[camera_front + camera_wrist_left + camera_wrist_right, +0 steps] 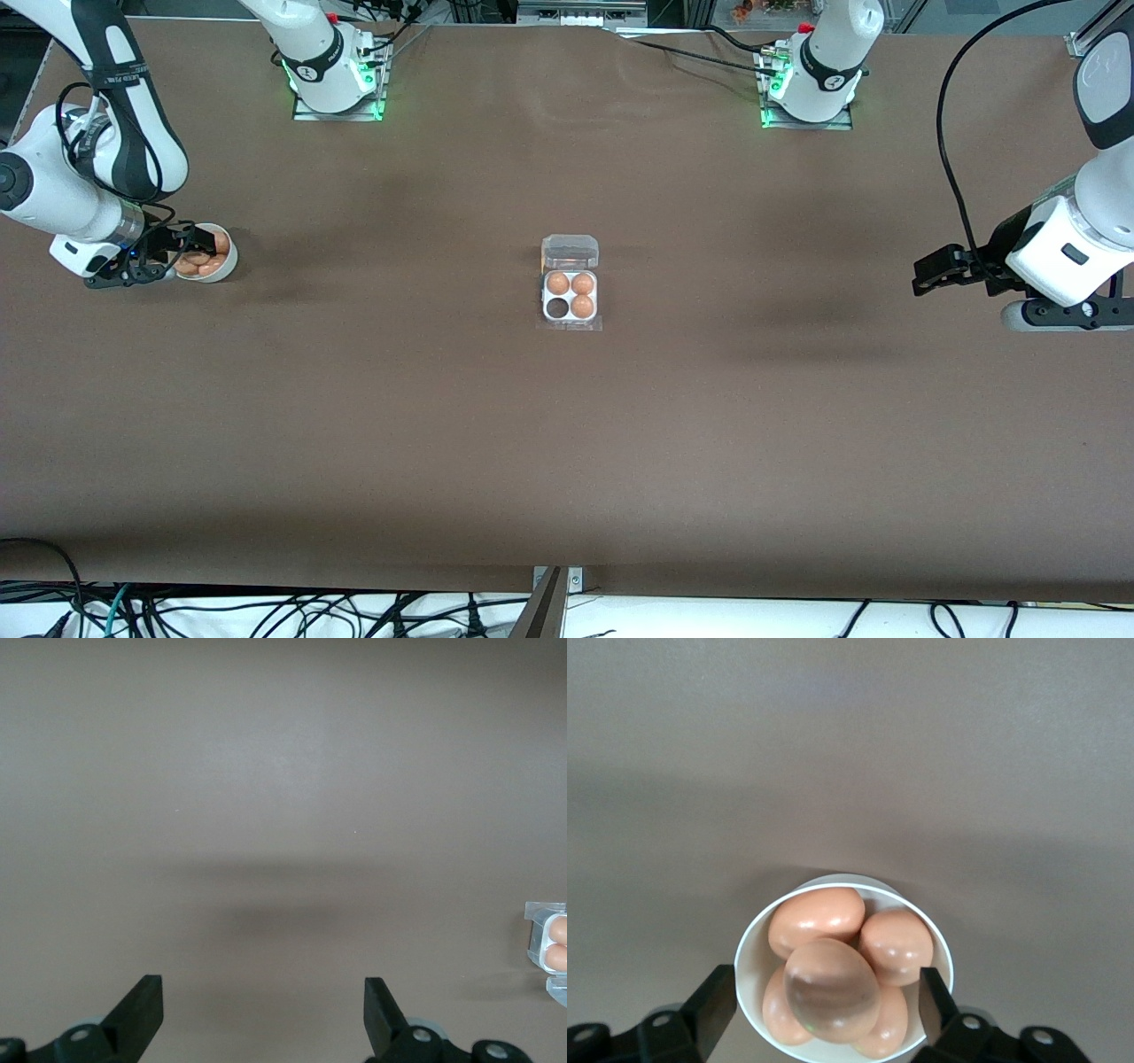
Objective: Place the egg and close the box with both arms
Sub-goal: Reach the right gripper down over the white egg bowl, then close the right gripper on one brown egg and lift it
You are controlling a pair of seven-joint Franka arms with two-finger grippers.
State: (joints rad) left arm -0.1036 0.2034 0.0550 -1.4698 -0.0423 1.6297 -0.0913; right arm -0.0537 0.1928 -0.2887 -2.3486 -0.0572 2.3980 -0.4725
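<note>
While the box [570,297] sits open at the middle of the surface [567,425] with three cells filled and one dark cell bare, you are at the picking step: the right gripper [819,997] is down at the white bowl [749,948] near the right arm's end of the surface, its jaws apart on either side of the topmost egg [831,989] in the pile. They straddle that egg without visibly pressing it, so you cannot count it as held yet.

Your next move, as it looks from here, calls for a gentle close on that top egg, a straight lift so the others in the bowl do not roll, then a carry across to the empty cell, the one nearer the front camera on the right arm's side of the tray. The clear lid lies back flat, on the part of the box farther from the front camera, so closing waits until the egg is seated.

Your right arm folds low, wrist bent toward the bowl. Your left arm waits, its left gripper [263,1019] over bare surface toward the left arm's end, jaws wide apart and holding nothing, the box well apart from it.
</note>
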